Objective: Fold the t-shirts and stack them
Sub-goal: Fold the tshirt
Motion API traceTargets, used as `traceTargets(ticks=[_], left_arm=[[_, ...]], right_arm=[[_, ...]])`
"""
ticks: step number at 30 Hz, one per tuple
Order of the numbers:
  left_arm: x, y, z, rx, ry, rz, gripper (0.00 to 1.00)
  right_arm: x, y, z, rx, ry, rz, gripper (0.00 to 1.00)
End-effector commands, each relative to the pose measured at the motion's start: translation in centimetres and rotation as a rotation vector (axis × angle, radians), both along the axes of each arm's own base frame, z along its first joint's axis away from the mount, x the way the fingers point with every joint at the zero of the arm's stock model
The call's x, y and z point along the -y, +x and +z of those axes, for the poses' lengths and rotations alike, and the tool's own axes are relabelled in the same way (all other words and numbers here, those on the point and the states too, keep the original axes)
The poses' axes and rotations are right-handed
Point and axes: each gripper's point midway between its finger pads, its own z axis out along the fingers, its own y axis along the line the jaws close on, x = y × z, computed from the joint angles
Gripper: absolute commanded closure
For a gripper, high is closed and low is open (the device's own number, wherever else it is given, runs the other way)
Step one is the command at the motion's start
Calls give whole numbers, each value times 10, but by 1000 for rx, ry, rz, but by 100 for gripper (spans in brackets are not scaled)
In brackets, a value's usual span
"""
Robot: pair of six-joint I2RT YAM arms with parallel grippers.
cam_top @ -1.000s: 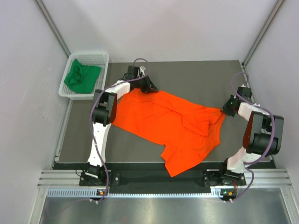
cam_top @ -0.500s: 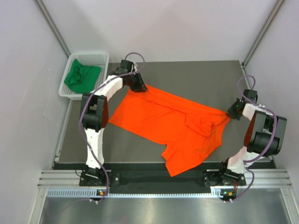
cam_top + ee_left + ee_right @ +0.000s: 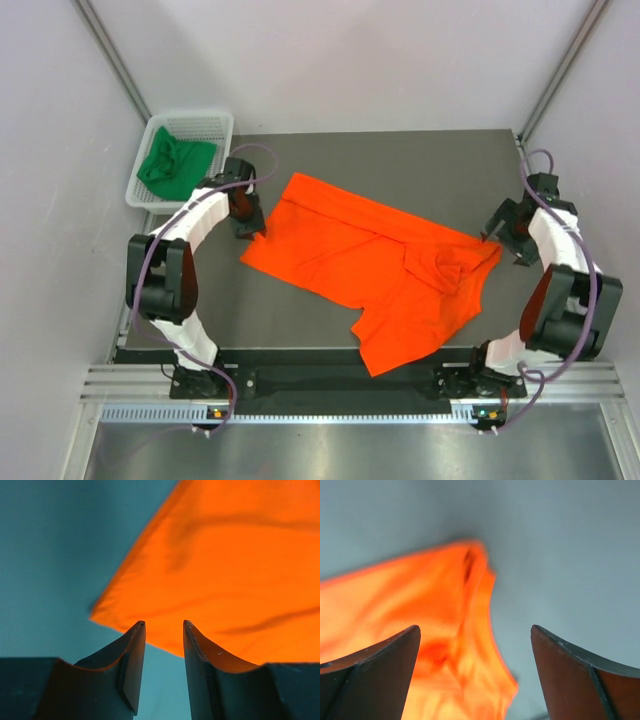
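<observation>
The bright orange t-shirt (image 3: pixel 375 262) lies spread and creased across the dark table (image 3: pixel 420 165), one sleeve toward the near edge. The dark green t-shirt (image 3: pixel 175 165) lies crumpled in the white mesh basket (image 3: pixel 192 119) at the far left. My left gripper (image 3: pixel 256 230) sits just off the orange shirt's left corner (image 3: pixel 107 611), open, with the shirt's edge and table showing between its fingers (image 3: pixel 132 652). My right gripper (image 3: pixel 498 235) hovers at the shirt's right tip (image 3: pixel 470 575), jaws wide open, with the cloth lying loose below them.
The basket stands off the table's far left corner, next to the left wall. Metal frame posts rise at both back corners. The arms' bases and a rail run along the near edge (image 3: pixel 340 385).
Both grippers have opened and let go of the orange shirt. The left arm swung left and nearer, the right arm drew out to the right. The shirt has settled flat.
</observation>
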Motion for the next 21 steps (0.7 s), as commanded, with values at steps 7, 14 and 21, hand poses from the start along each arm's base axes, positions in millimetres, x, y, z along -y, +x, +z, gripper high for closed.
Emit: traceTargets(ticks=[7, 14, 21], left_arm=[[-57, -18, -16, -85, -24, 153, 53], [-51, -29, -40, -171, -86, 210, 52], [-53, -53, -64, -247, -71, 238, 53]], right_arm=[[-201, -77, 36, -30, 272, 563, 9], [-218, -148, 8, -133, 317, 666, 0], [-214, -187, -10, -139, 363, 633, 12]])
